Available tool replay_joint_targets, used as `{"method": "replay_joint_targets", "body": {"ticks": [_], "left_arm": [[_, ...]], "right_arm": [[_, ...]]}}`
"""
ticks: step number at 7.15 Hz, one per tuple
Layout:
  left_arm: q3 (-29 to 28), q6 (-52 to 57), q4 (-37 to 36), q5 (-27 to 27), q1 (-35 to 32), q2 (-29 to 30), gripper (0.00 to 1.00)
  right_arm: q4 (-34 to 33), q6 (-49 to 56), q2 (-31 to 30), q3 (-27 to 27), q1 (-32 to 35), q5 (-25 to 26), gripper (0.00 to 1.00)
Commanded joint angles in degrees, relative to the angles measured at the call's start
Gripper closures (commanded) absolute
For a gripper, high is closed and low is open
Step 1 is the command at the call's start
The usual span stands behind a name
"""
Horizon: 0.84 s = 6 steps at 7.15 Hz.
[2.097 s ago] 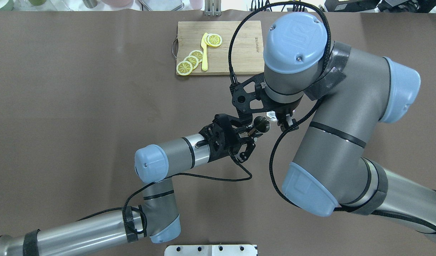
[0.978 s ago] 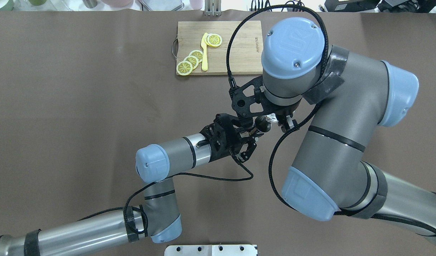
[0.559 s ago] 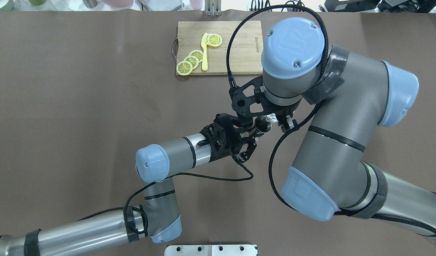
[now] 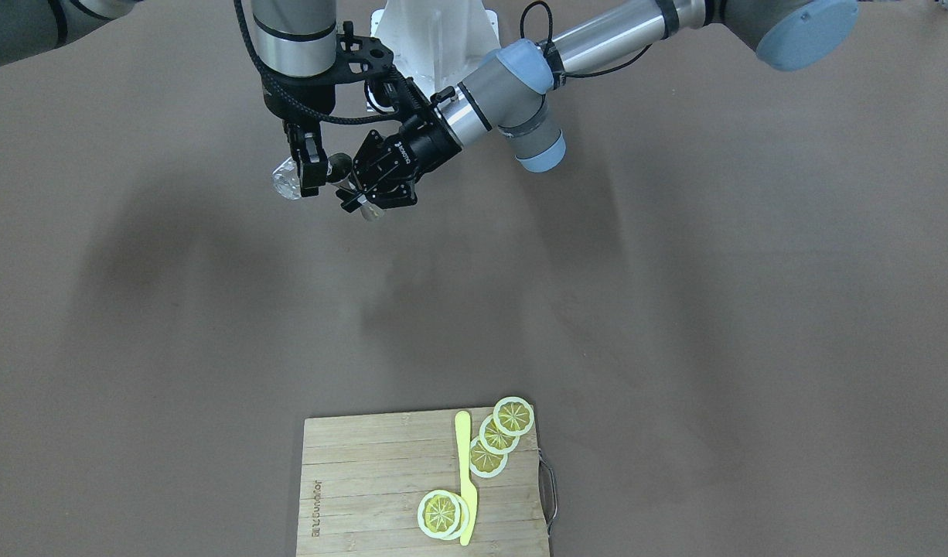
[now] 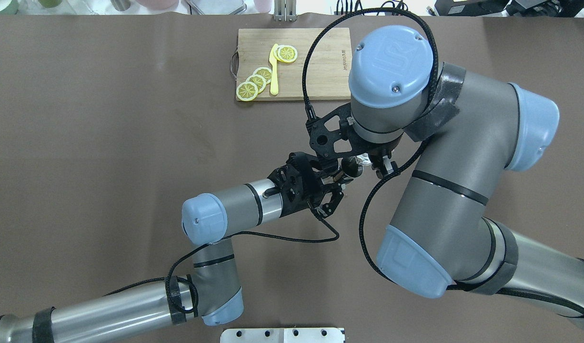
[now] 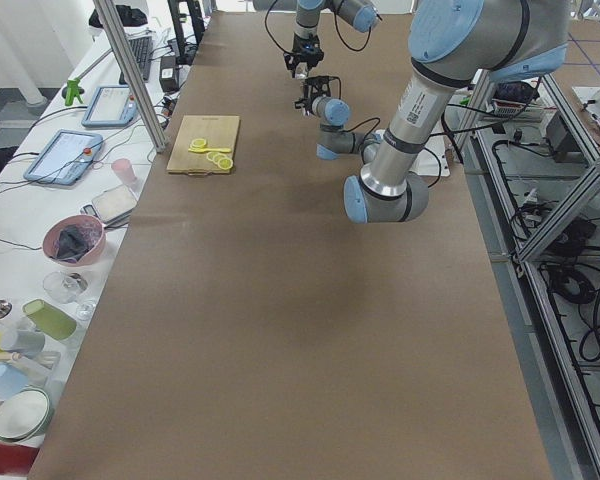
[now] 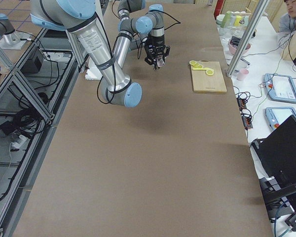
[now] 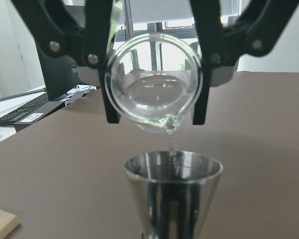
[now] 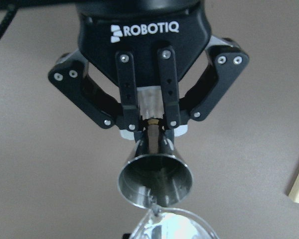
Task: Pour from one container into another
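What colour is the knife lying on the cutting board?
Pale yellow; the knife shows best in the exterior front-facing view.

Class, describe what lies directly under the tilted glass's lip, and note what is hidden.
The jigger, its upper cup open, sits under the drinking glass, with a thin clear stream falling into it. Its steel wall hides the liquid level inside.

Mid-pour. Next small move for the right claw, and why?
Probably hold this tilt: small clear rounded glass in the right claw leans lip-down over the grey steel hourglass jigger in the left claw; a thin stream lands inside its rim.
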<state>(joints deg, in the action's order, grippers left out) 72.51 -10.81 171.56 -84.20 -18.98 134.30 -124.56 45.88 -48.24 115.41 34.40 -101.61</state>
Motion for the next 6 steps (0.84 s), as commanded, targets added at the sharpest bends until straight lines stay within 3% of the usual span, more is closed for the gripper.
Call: {"method": "replay_joint_targets", "body": {"ticks": [1,6], "left_arm": [[0.0,0.0,0.0,0.0,0.0,0.0,1.0],[0.0,0.0,0.0,0.0,0.0,0.0,1.0]], "right_arm": [[-0.1,0.0,0.1,0.0,-0.6,0.6,1.0],[-0.9,0.0,0.2,0.1,-0.7,0.9,1.0]]}}
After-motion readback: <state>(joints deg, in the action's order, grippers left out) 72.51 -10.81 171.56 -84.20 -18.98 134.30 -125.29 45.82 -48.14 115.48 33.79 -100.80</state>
